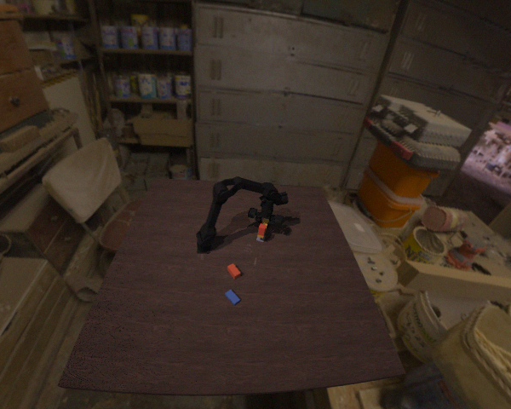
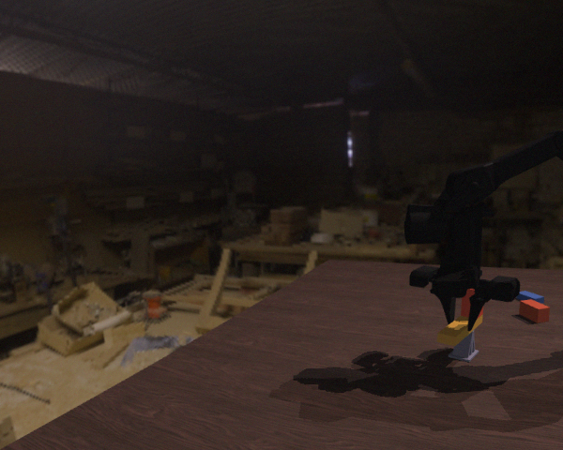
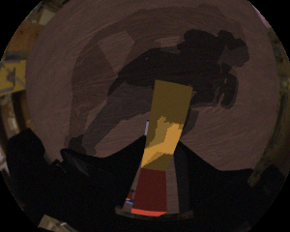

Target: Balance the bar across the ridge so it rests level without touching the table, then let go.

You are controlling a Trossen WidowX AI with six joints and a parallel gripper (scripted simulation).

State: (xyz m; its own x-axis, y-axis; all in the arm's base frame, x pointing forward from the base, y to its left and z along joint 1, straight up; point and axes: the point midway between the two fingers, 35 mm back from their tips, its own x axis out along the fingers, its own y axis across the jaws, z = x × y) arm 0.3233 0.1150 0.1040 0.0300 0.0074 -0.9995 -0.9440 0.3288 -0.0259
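A yellow bar (image 1: 265,222) (image 2: 448,335) (image 3: 170,101) with a tall red block (image 1: 261,229) (image 2: 467,302) (image 3: 152,184) at one end is in my gripper (image 2: 460,325) (image 3: 160,141). The fingers are shut on the red block, one on each side. A grey ridge (image 1: 260,239) (image 2: 464,349) with a flat foot stands on the table under the bar, nearer the red end. The bar is clear of the table. Whether it touches the ridge top, and whether it is quite level, I cannot tell.
On the table (image 1: 290,334) (image 2: 252,367), a loose red block (image 1: 233,271) (image 2: 533,310) and a flat blue block (image 1: 232,296) (image 2: 530,296) lie away from the ridge, nearer the top camera. The arm's shadow falls around the ridge.
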